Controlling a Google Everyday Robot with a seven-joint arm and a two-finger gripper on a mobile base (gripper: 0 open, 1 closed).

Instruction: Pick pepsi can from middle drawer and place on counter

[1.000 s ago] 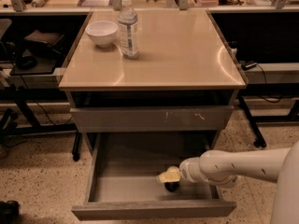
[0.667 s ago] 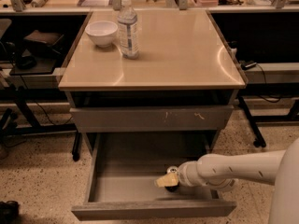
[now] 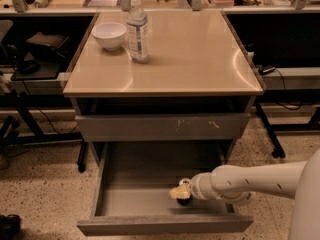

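Note:
The middle drawer (image 3: 130, 199) is pulled open below the cabinet, its grey floor mostly bare. My gripper (image 3: 180, 192) reaches into it from the right on a white arm, low over the floor at the drawer's right-centre. A small dark shape (image 3: 184, 202) shows just under the gripper tip; it looks like the pepsi can, mostly hidden by the gripper. The glossy beige counter (image 3: 195, 54) lies above the drawers.
A white bowl (image 3: 109, 34) and a clear water bottle (image 3: 137, 29) stand at the counter's back left. A shut grey drawer front with light scratches (image 3: 162, 127) sits above the open drawer. Dark desks and cables flank the cabinet on both sides.
My gripper has shifted slightly left and lower inside the drawer. Nothing on the counter has moved.

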